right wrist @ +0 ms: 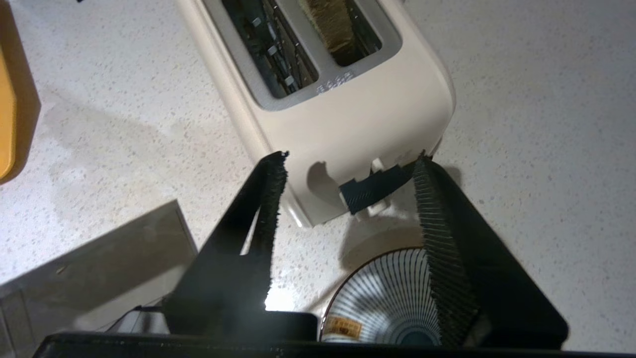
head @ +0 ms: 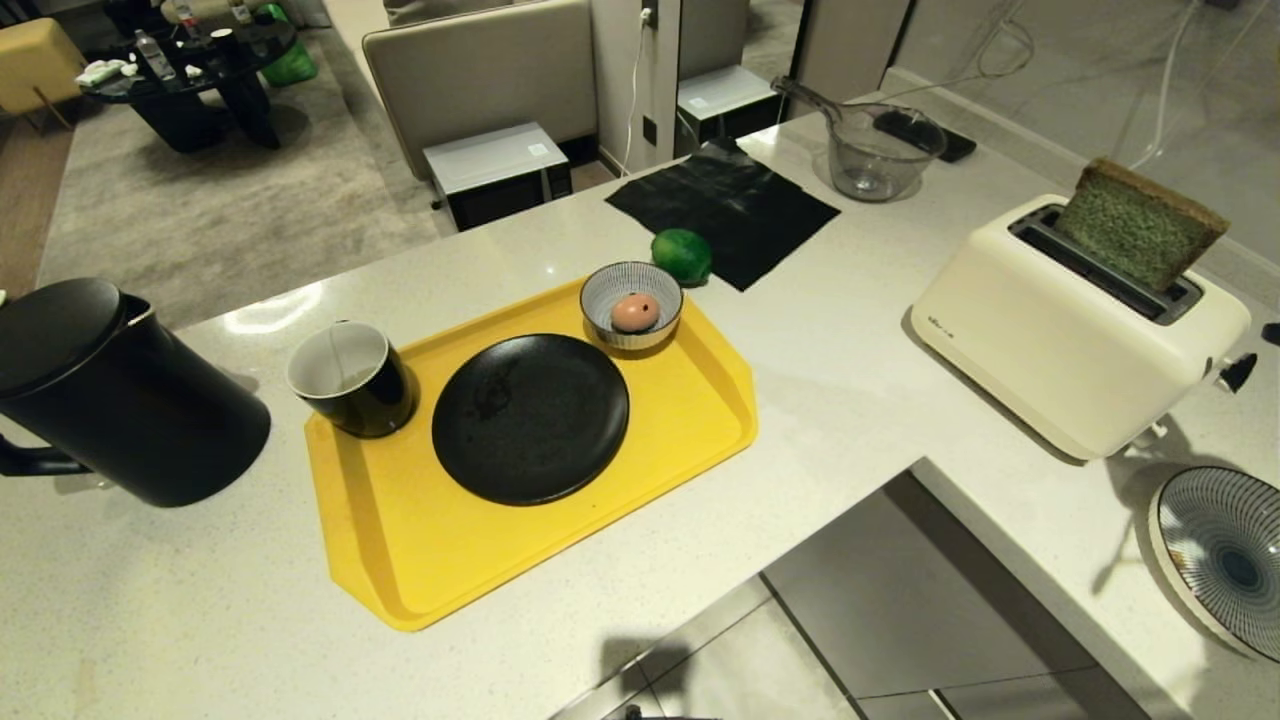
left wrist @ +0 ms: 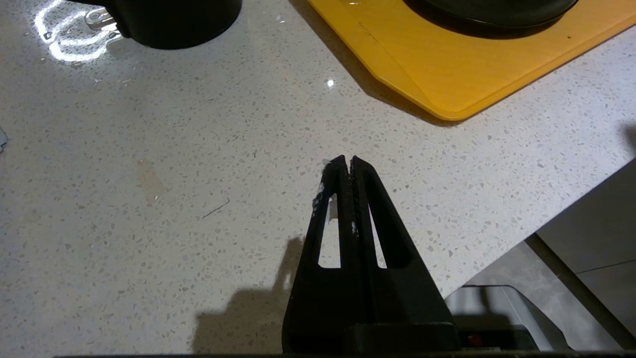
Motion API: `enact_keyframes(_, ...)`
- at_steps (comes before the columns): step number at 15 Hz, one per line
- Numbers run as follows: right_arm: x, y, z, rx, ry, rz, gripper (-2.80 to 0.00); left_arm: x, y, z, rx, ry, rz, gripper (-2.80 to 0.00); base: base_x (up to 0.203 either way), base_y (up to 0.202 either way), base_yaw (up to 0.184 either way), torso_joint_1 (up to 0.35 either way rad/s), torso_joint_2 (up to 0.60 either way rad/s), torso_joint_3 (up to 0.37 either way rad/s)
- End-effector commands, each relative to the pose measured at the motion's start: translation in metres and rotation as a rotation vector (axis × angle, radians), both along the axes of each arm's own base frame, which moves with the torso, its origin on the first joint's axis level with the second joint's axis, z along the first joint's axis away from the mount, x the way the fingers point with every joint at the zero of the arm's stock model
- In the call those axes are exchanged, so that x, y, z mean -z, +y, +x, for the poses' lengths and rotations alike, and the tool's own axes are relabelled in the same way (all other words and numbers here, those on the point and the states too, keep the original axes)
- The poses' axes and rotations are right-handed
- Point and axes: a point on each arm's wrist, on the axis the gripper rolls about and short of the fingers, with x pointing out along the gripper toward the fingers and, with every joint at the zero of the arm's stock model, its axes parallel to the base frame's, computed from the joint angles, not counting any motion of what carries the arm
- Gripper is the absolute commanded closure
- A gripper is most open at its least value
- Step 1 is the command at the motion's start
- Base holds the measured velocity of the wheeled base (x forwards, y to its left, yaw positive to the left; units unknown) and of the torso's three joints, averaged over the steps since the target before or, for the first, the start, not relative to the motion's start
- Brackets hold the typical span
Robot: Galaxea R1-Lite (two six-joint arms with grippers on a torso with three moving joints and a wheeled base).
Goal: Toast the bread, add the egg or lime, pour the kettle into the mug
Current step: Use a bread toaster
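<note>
Right end effector (right wrist: 348, 174) spread, empty, above toaster (right wrist: 348, 114) lever | bread (head: 1140, 225) half-hidden in slot | left end effector (left wrist: 347, 164) pressed together

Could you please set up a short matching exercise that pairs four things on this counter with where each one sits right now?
Things:
1. bread
2. egg
3. lime
4. mug

Places:
A. on the yellow tray, beside the black plate
B. standing up out of a slot of the toaster
C. on the bare counter, at the edge of the black cloth
D. inside the striped bowl

Pairs: 1-B, 2-D, 3-C, 4-A
</note>
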Motion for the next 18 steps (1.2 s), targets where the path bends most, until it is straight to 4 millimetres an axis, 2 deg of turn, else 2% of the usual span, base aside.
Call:
enact_keyframes(1,0.012,-0.014,0.011,0.012,-0.022,-0.004,0.00,0.000,0.000,0.000,0.000,0.000,0.000,0.00,0.000,0.000,0.000,0.000,0.00,0.000)
enact_keyframes(5,0.039,-0.045,0.028,-0.051,-0.190,-0.098,0.00,0.000,0.000,0.000,-0.001,0.001,0.000,0.00,0.000,0.000,0.000,0.000,0.00,0.000)
enact_keyframes(8,0.062,-0.055,0.025,-0.145,-0.165,-0.058,0.00,0.000,0.000,0.000,0.000,0.001,0.000,0.00,0.000,0.000,0.000,0.000,0.00,0.000)
enact_keyframes(10,0.073,-0.059,0.029,-0.159,-0.149,-0.051,0.00,0.000,0.000,0.000,0.000,-0.001,0.000,0.00,0.000,0.000,0.000,0.000,0.00,0.000)
enact_keyframes(13,0.082,-0.059,0.031,-0.221,-0.150,-0.038,0.00,0.000,0.000,0.000,-0.001,0.002,0.000,0.00,0.000,0.000,0.000,0.000,0.00,0.000)
enact_keyframes(18,0.076,-0.060,0.033,-0.229,-0.169,-0.056,0.00,0.000,0.000,0.000,-0.001,0.001,0.000,0.00,0.000,0.000,0.000,0.000,0.00,0.000)
